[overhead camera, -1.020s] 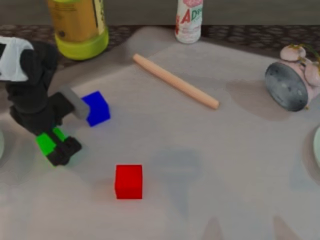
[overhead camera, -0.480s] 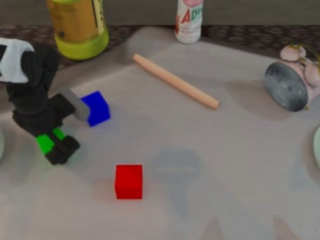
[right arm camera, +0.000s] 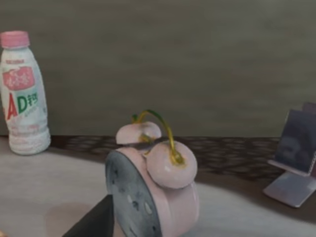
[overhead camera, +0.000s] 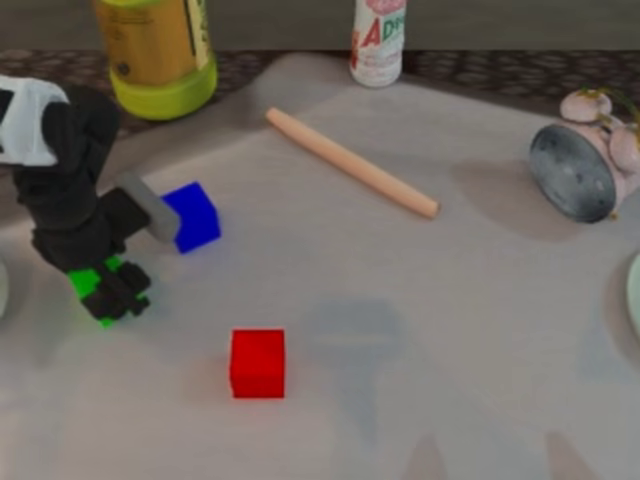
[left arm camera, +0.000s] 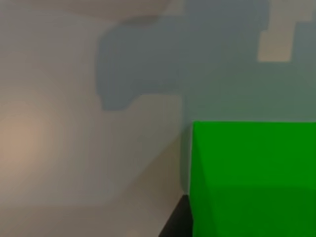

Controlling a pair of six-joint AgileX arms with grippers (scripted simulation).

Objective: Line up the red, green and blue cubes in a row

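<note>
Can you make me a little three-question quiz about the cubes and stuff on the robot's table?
1. True or false: the red cube touches the blue cube.
2. Which cube is the left gripper on? A) red B) green C) blue
3. Fill in: the long thing lying between the white bottle and the alarm clock is a wooden ____.

Key:
1. False. They sit apart, with bare table between them.
2. B. The green cube shows between its fingers in the top view and fills the left wrist view.
3. Stick.
</note>
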